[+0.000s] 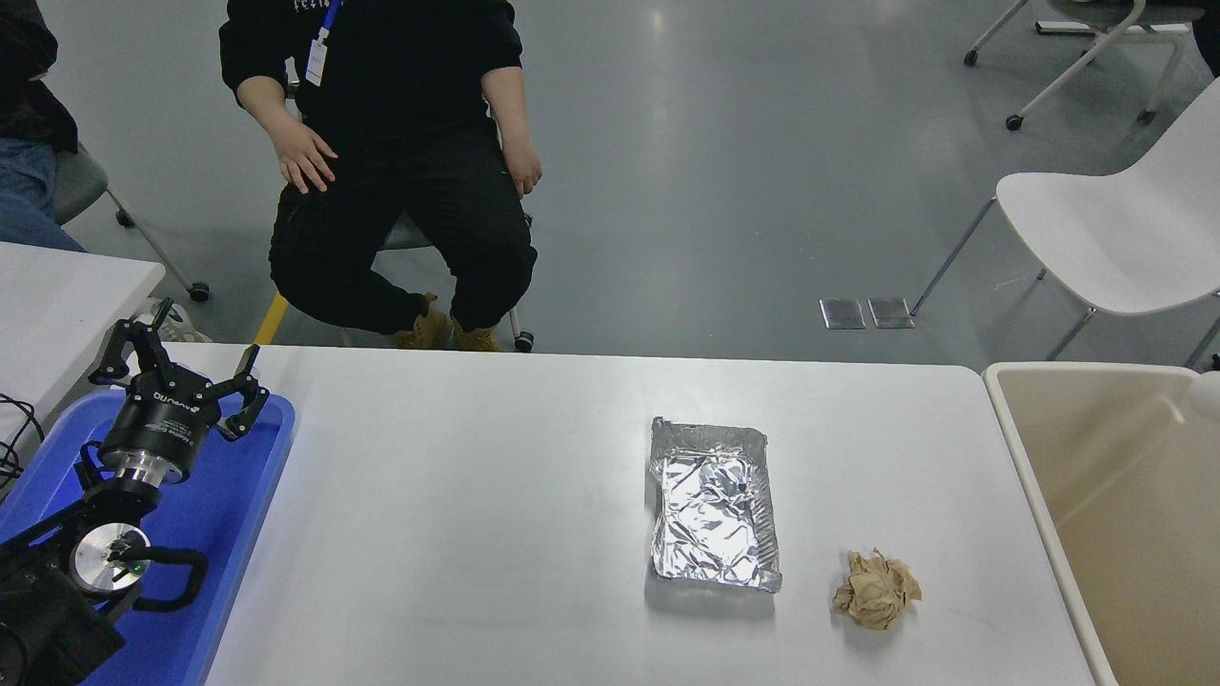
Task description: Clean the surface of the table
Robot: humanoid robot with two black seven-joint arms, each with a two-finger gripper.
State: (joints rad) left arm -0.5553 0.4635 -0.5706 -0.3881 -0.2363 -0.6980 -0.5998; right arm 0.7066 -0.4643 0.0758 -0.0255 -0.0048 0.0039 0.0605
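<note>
The table surface (pixel 457 495) is a wide white top filling the lower half of the head view. On it lie a crinkled foil tray (pixel 713 505) right of centre and a crumpled brown paper ball (pixel 877 591) to the tray's lower right. My left gripper (pixel 181 367) is parked at the lower left above the blue tray (pixel 224 514), fingers spread open and holding nothing. My right gripper is out of view. A sliver of a white thing (pixel 1209 395) shows at the right edge, above the bin.
A beige bin (pixel 1115 534) stands against the table's right end. A person (pixel 381 143) sits on a chair beyond the far edge. A white chair (pixel 1115 229) is at the far right, and a smaller white table (pixel 67 295) is at the left.
</note>
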